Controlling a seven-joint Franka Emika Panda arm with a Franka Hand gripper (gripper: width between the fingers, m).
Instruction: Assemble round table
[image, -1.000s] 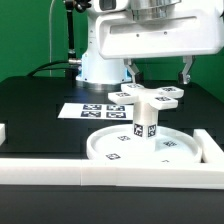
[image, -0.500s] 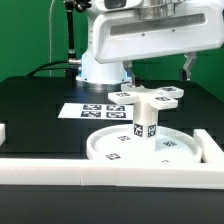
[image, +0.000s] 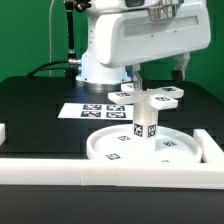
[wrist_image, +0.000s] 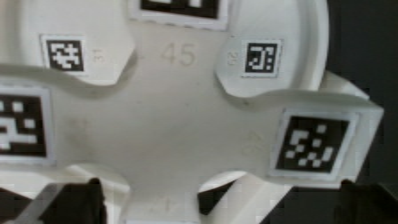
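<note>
1. Round-table parts stand stacked on the black tabletop: the wide rimmed disc lies flat, and the other parts stand on it.
2. Rising upright from the middle of the disc is the short thick post, with black-and-white square tags on its side.
3. On top of the post sits the cross-shaped piece, its arms spread level above the disc, each arm end carrying a tag.
4. My gripper hangs above the cross-shaped piece, well over the disc; one dark fingertip shows toward the exterior view's right, apart from the cross.
5. My fingers stand wide open below my white body, and nothing seems to be in them.
6. In my wrist view the cross-shaped piece fills the picture, seen from straight above, with tags on its arms and the number 45 faint near its centre.
7. Beyond the disc, toward the exterior view's left, the marker board lies flat on the tabletop.
8. Just beside the disc on the near side runs a long white rail.
</note>
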